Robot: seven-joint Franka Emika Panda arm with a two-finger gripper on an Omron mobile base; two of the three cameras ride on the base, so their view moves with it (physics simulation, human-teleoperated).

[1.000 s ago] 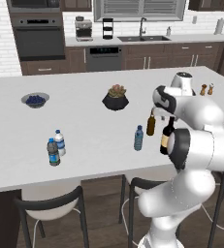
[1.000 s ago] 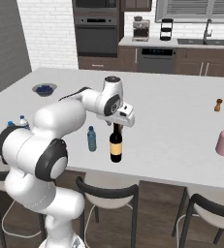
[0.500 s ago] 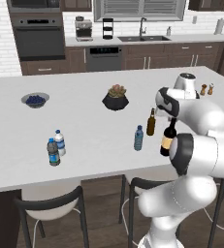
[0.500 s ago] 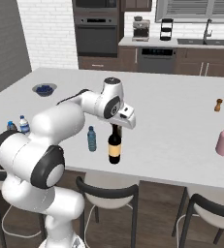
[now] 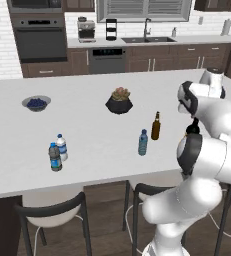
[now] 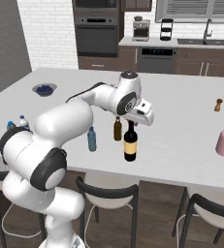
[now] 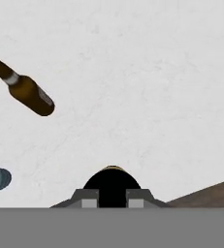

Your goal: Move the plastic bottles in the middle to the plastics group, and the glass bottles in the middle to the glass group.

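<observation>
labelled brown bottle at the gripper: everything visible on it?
The labelled bottle is dark amber glass by its look, with a narrow dark neck, a pale yellowish label band and a dark base. It stands upright near the counter's front edge, right of the plain brown bottle and apart from it. The gripper sits at its neck; in the hand view its dark round top lies between the fingertips. Whether it is lifted off the counter is unclear.
</observation>
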